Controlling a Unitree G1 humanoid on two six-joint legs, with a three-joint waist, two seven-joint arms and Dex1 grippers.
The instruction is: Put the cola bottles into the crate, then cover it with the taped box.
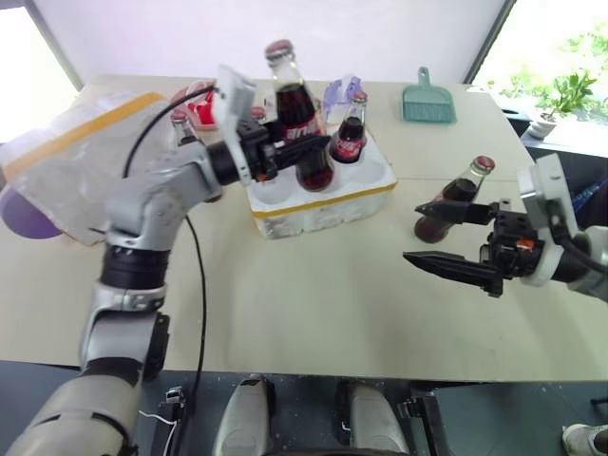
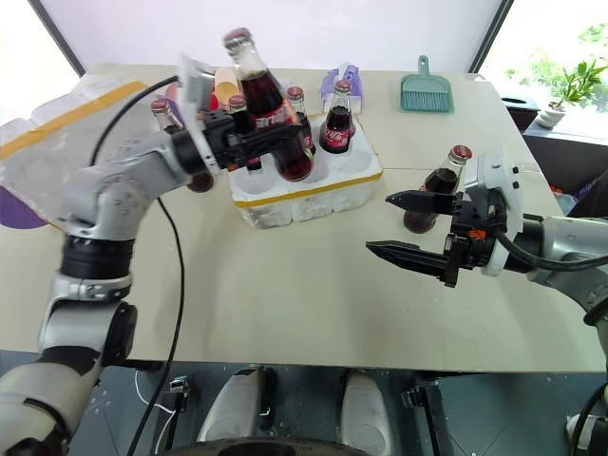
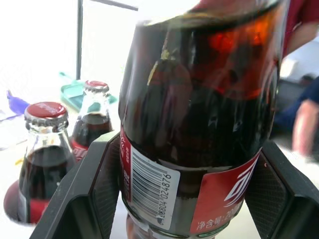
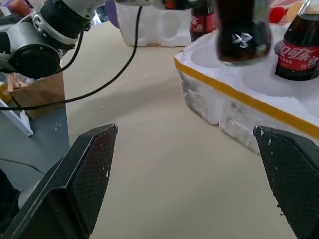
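Left claw [image 1: 302,152] at upper centre of the left eye frame, clamped on a cola bottle [image 1: 294,114] by its labelled waist, black fingers [image 3: 94,184] pressed to both sides of the glass in the left wrist view. Bottle held nearly upright, red cap tilted a little toward the upper left, base hanging over the crate [image 1: 323,204], above its wells. Crate just right of centre in the upper half, white, with a yellow band along its side. In the crate, one bottle [image 1: 350,133] upright at its far right part, another cap [image 1: 257,114] showing behind the claw. One more bottle [image 1: 180,128] left of the crate, partly hidden by the left arm. Last bottle [image 1: 456,199] standing alone on the tabletop [image 1: 313,304] at right of the frame, just behind the right claw [image 1: 442,233]. Right claw at middle right, spread wide with nothing between its fingers, held above bare tabletop, pointing toward frame centre. Taped box [image 1: 76,161] at upper left, white with a yellow band, resting on the tabletop beside the left arm. Green dustpan [image 1: 427,100] at upper right, well apart from the crate.
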